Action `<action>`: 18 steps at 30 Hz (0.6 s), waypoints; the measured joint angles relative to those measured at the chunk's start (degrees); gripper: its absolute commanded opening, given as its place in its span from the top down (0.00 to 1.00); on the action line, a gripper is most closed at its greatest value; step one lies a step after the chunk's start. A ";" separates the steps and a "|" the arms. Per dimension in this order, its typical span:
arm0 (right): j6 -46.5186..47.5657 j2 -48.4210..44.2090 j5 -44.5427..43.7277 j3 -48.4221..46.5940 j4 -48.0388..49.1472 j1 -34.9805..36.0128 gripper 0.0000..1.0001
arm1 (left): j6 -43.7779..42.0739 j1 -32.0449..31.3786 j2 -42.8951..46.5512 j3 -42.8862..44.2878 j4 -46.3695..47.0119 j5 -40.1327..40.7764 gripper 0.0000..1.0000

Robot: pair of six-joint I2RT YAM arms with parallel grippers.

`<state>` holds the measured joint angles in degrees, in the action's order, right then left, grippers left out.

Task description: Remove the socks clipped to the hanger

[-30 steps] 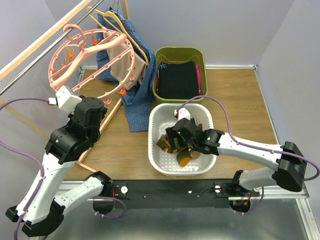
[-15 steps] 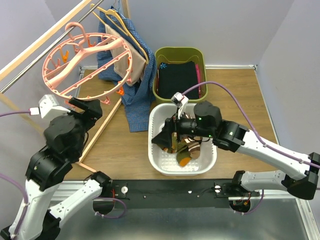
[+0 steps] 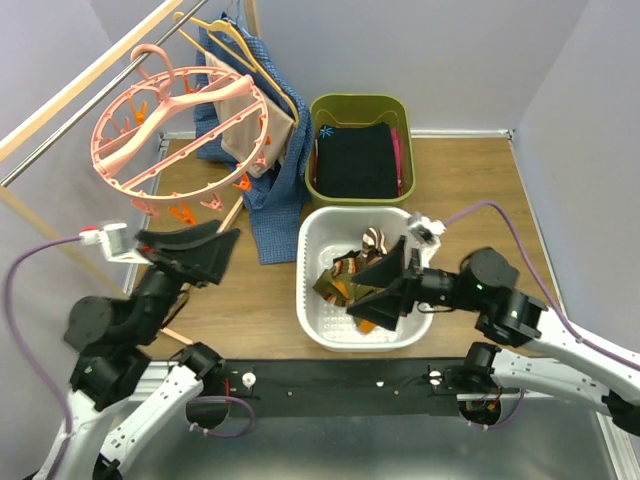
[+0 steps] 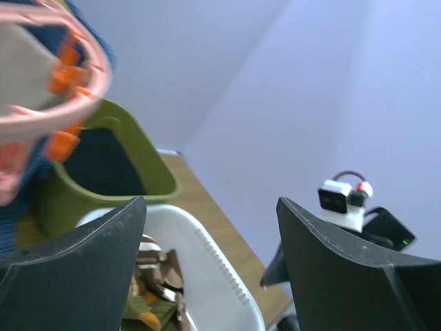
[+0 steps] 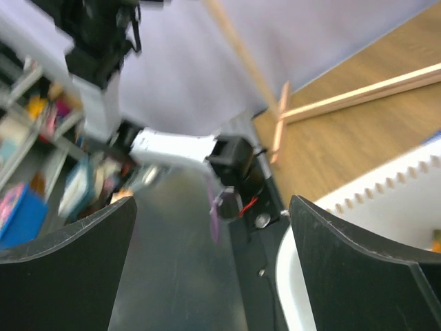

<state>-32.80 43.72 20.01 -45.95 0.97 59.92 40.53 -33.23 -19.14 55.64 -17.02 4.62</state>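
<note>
Left pincer (image 3: 228, 253) points rightward (agape).

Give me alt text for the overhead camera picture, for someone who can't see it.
Striped socks lie piled in a white basket on the wooden table, with the right gripper open over them. The left gripper, open and empty, sits below the round pink hanger, whose clips show no socks.
</note>
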 measured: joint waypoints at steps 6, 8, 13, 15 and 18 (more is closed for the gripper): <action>-4.59 -25.38 -16.96 20.31 5.57 0.00 0.00 | 3.34 -0.04 1.79 -17.20 14.56 -14.69 0.15; -5.20 -34.64 -21.79 25.03 6.27 -0.04 0.00 | 4.52 -0.11 3.41 -21.86 18.32 -17.44 0.15; -5.55 -39.87 -29.64 27.69 4.46 -0.09 0.00 | 7.98 -0.17 9.88 -31.85 29.44 -22.21 0.14; -5.09 -39.52 -29.86 29.44 4.00 -0.09 0.00 | 9.03 -0.15 12.63 -35.04 33.59 -23.15 0.14; -4.83 -42.32 -30.01 33.81 3.13 -0.09 0.00 | 11.28 -0.17 17.77 -40.70 39.74 -23.65 0.13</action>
<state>-37.63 1.41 -10.00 -12.14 4.10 59.83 51.81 -33.41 -1.37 14.94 22.72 -19.03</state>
